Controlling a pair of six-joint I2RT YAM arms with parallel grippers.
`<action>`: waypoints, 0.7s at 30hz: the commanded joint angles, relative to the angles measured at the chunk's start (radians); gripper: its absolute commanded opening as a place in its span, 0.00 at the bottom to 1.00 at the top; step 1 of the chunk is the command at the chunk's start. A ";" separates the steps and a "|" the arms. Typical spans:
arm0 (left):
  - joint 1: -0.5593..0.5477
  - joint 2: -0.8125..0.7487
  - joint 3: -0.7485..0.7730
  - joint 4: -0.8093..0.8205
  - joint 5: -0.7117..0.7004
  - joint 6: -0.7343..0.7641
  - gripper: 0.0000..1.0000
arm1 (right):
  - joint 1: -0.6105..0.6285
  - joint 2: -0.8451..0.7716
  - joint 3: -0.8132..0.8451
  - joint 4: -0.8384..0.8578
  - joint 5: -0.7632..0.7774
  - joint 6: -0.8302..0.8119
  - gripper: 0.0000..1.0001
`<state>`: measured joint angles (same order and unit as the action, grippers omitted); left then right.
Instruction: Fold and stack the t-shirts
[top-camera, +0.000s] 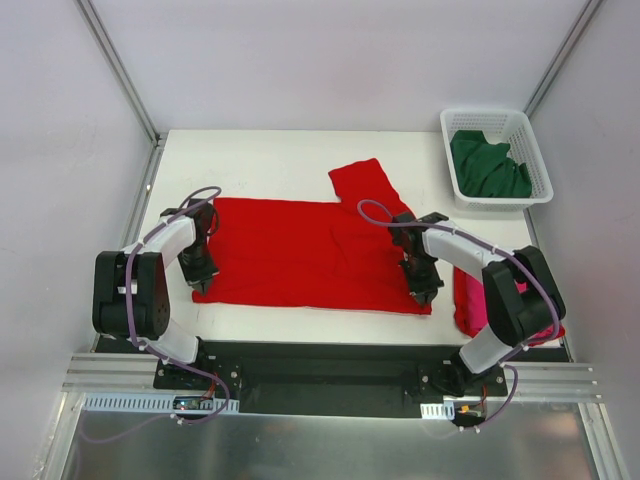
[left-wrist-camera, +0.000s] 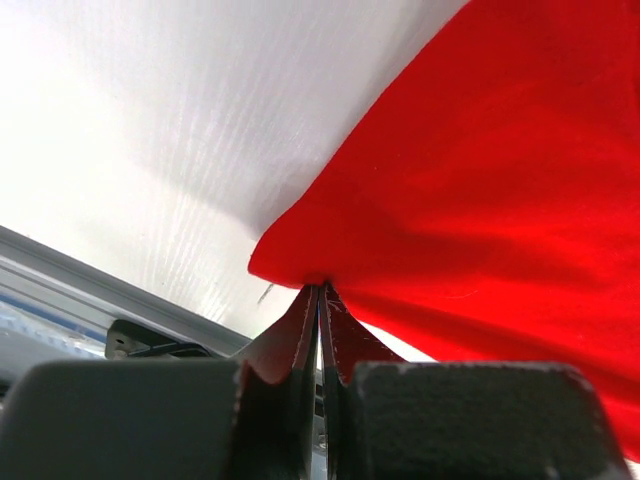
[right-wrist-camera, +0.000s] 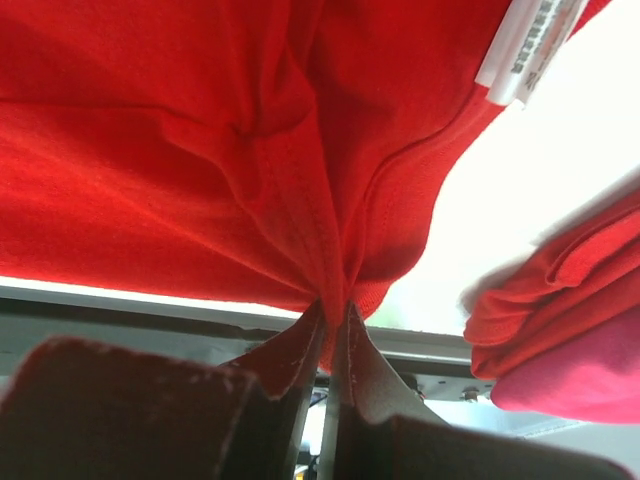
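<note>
A red t-shirt (top-camera: 310, 255) lies spread across the middle of the white surface (top-camera: 270, 160), pinched at its lower-left corner by the left gripper (top-camera: 203, 287) and at its lower-right edge by the right gripper (top-camera: 424, 297). Both holds look thin and close to the cloth's edge, so the fabric may slip on a lift, and an uneven raise would likely skew the fold. Each gripper's jaws are pressed together on red cloth. A folded pink t-shirt (top-camera: 466, 305) sits just right of the right gripper; a green t-shirt (top-camera: 487, 165) fills the basket (top-camera: 545, 185) at upper right.
</note>
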<state>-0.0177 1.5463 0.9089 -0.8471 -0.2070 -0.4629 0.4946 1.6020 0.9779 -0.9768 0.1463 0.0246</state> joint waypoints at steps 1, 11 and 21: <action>0.012 0.005 0.031 -0.043 -0.077 0.035 0.00 | -0.001 0.018 0.039 -0.097 0.047 -0.008 0.03; 0.012 0.011 0.045 -0.064 -0.111 0.023 0.00 | 0.001 0.055 0.058 -0.135 0.073 -0.006 0.03; 0.012 -0.073 0.102 -0.151 -0.017 -0.028 0.66 | 0.010 0.021 0.087 -0.172 0.180 0.020 0.78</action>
<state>-0.0174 1.5509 0.9432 -0.9066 -0.2394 -0.4572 0.4961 1.6573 1.0122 -1.0649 0.2203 0.0242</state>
